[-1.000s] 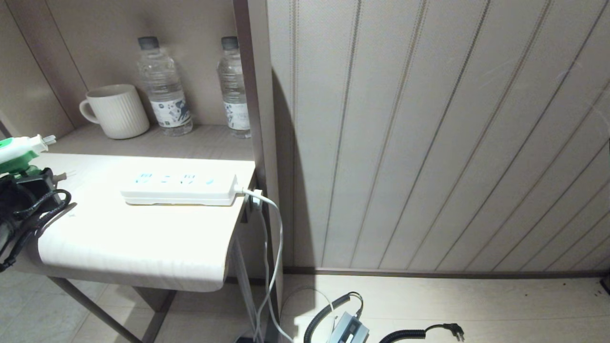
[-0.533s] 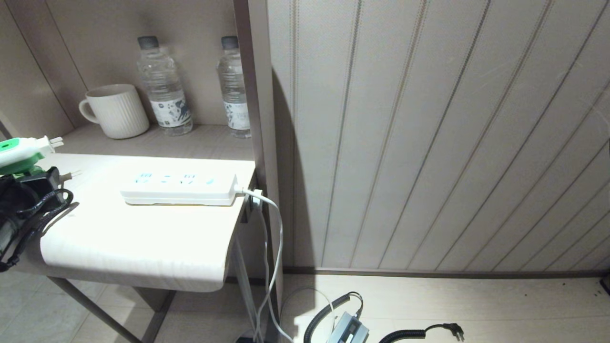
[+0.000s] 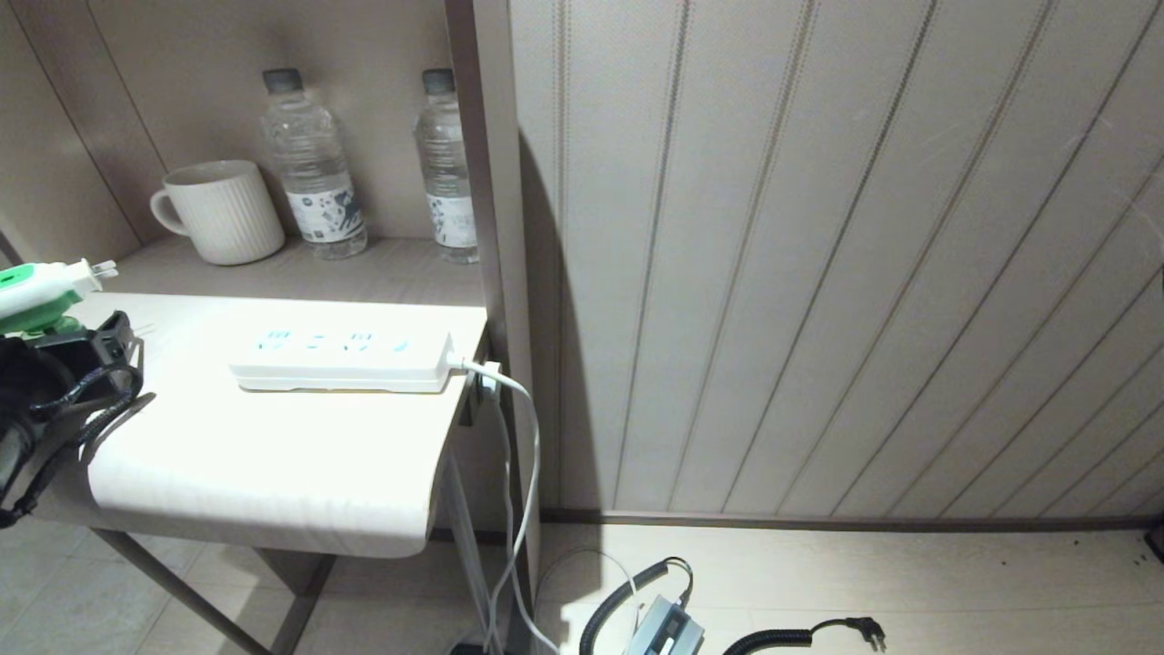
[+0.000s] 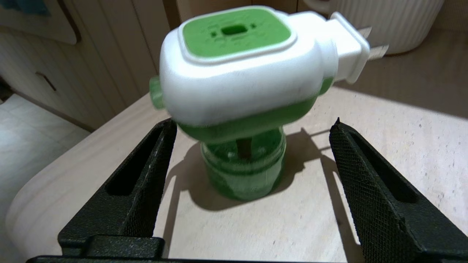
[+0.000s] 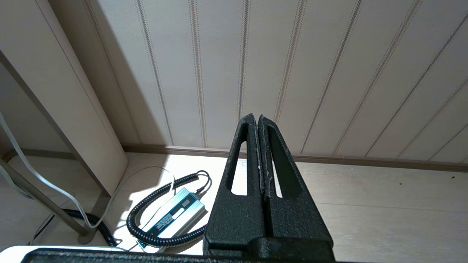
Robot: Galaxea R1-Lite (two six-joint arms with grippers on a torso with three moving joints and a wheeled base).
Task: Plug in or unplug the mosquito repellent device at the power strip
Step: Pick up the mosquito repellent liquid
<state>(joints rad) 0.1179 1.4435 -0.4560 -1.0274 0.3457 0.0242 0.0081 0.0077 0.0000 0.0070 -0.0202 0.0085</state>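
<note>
The left claw (image 4: 252, 153) is seen at the left edge of the pale surface (image 3: 273, 455), held low and roughly level, with its black textured fingers (image 4: 153, 175) spread wide apart. The mosquito repellent device (image 4: 248, 87) is found standing upright on the surface between those fingers, touched by neither; its white-and-green head is turned so that the metal prongs are pointed toward the ribbed white mug (image 3: 223, 211). In the head view the device (image 3: 41, 291) is seen at the far left edge, well apart from the power strip (image 3: 341, 362), which is laid flat near the surface's right end with its white cord (image 3: 518, 428) run over the edge and down to the floor. No plug is held in the strip's pale blue sockets. Two clear water bottles (image 3: 314, 159) are set on the shelf behind, beside the mug; printed labels are carried on them, but the writing cannot be read. The right claw (image 5: 260, 146) is held over the floor beside the panelled wall, its fingers pressed together on nothing, above a silver adapter (image 5: 175, 213) with a coiled black cable.
</note>
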